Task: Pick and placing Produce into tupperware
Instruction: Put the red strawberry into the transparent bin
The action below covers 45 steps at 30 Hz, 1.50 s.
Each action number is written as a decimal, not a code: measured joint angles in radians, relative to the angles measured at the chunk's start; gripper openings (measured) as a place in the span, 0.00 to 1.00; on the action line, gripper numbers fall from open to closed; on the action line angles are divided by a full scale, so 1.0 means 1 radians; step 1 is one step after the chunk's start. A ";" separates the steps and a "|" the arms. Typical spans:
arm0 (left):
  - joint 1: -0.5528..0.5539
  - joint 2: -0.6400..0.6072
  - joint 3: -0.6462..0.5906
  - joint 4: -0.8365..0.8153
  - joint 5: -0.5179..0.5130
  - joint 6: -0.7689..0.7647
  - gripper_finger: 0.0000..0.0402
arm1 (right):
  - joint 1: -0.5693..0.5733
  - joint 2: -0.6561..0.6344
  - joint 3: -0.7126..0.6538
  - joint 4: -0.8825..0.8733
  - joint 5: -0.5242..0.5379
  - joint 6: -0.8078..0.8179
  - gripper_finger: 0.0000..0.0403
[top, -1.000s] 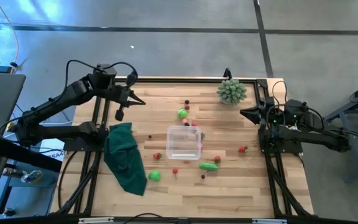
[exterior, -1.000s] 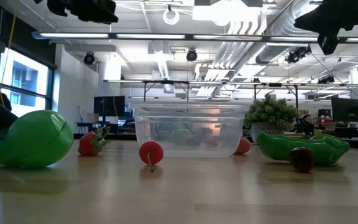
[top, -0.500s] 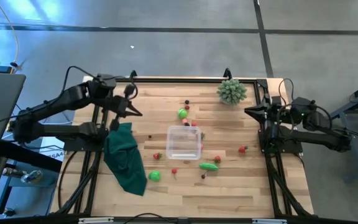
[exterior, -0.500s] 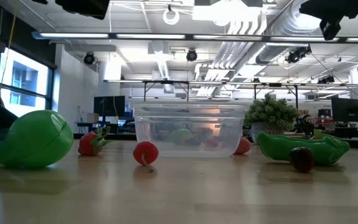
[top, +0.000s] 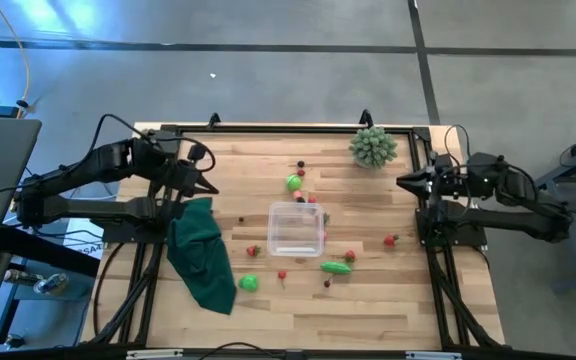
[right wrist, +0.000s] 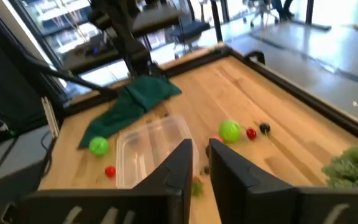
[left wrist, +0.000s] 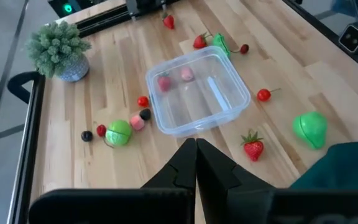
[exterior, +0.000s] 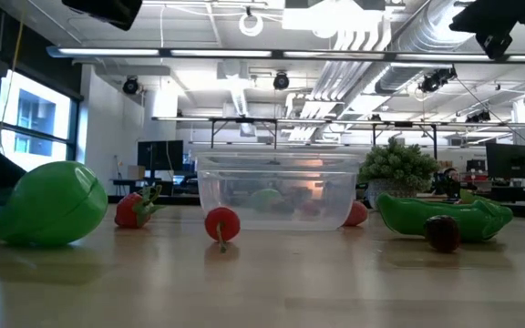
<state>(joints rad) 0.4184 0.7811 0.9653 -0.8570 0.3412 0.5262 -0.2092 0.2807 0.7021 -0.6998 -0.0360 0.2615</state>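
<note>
The clear square tupperware [top: 296,228] stands mid-table, empty. Loose produce lies around it: a green round piece [top: 294,182] beyond it, another [top: 249,283] at the near left, a pea pod [top: 335,267], a strawberry [top: 253,250] and several tiny red pieces. My left gripper [top: 214,190] hovers shut above the table's left part, over the cloth's far end. My right gripper [top: 400,182] hovers by the right edge, its fingers [right wrist: 182,158] a little apart and empty.
A dark green cloth [top: 200,250] lies crumpled at the left, near my left arm. A pale green spiky plant [top: 373,147] stands at the far right corner. A black frame [top: 288,128] edges the table. Bare wood lies along the near edge.
My left gripper has swung toward the table's near and left edges, away from the far edge, staying shut. My right gripper has drawn back a little toward the right edge and risen slightly. The produce and tupperware have stayed put.
</note>
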 joint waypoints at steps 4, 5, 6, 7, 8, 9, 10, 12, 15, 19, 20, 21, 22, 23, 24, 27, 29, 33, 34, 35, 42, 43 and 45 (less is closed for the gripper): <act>0.000 0.000 0.000 0.000 -0.015 -0.008 0.00 | 0.000 0.064 0.060 -0.074 -0.004 0.002 0.20; 0.000 0.000 0.000 0.000 -0.025 -0.008 0.00 | 0.000 0.083 0.080 -0.105 -0.004 0.003 0.22; 0.000 0.000 0.000 0.000 -0.037 -0.008 0.00 | 0.000 0.101 0.101 -0.141 -0.004 0.009 0.24; 0.000 0.000 0.000 0.000 -0.049 -0.008 0.00 | 0.000 0.120 0.120 -0.177 -0.006 0.016 0.25; 0.000 0.000 0.000 0.000 -0.059 -0.008 0.00 | 0.000 0.139 0.143 -0.213 -0.007 0.028 0.27; 0.000 0.000 0.000 0.000 -0.068 -0.008 0.01 | 0.000 0.159 0.164 -0.248 -0.008 0.037 0.28; 0.000 0.000 0.000 0.000 -0.074 -0.008 0.01 | 0.000 0.177 0.184 -0.279 -0.011 0.050 0.29; 0.000 0.000 0.000 0.000 -0.076 -0.008 0.01 | 0.000 0.215 0.221 -0.336 -0.033 0.074 0.31; 0.000 0.000 0.000 0.000 -0.075 -0.008 0.00 | 0.000 0.271 0.274 -0.416 -0.052 0.122 0.32; 0.000 0.000 0.000 0.001 -0.075 -0.008 0.00 | 0.000 0.356 0.319 -0.551 -0.051 0.218 0.33; 0.000 0.000 0.000 0.001 -0.075 -0.008 0.00 | 0.000 0.378 0.325 -0.585 -0.053 0.245 0.33; 0.000 0.000 0.000 0.001 -0.075 -0.008 0.00 | 0.000 0.401 0.327 -0.616 -0.062 0.270 0.33; 0.000 0.000 0.000 0.001 -0.075 -0.008 0.00 | 0.000 0.422 0.327 -0.643 -0.079 0.288 0.33; 0.000 0.000 0.000 0.001 -0.075 -0.008 0.00 | 0.000 0.443 0.322 -0.661 -0.095 0.299 0.33; 0.000 0.000 0.000 0.001 -0.075 -0.008 0.00 | 0.001 0.463 0.315 -0.677 -0.111 0.307 0.33; 0.000 0.000 0.000 0.001 -0.075 -0.008 0.00 | 0.017 0.522 0.282 -0.673 -0.138 0.300 0.33; 0.000 0.000 0.000 0.001 -0.075 -0.008 0.00 | 0.039 0.565 0.258 -0.662 -0.137 0.304 0.33; 0.000 0.000 0.000 0.001 -0.075 -0.008 0.00 | 0.082 0.656 0.218 -0.654 -0.103 0.354 0.33; 0.000 0.000 0.000 0.001 -0.074 -0.008 0.00 | 0.090 0.678 0.207 -0.645 -0.094 0.369 0.33; 0.000 0.000 0.000 0.001 -0.074 -0.008 0.00 | 0.098 0.700 0.196 -0.634 -0.092 0.385 0.33; 0.000 0.000 0.000 0.001 -0.074 -0.008 0.00 | 0.162 0.867 0.128 -0.531 -0.107 0.414 0.33; 0.000 0.000 0.000 0.001 -0.073 -0.008 0.00 | 0.170 0.890 0.120 -0.520 -0.119 0.414 0.33; 0.000 0.000 0.000 0.001 -0.073 -0.008 0.00 | 0.188 0.934 0.108 -0.501 -0.137 0.415 0.33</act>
<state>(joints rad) 0.4186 0.7811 0.9653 -0.8558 0.2680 0.5186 -0.0212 1.2144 0.8097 -1.2007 -0.1726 0.6762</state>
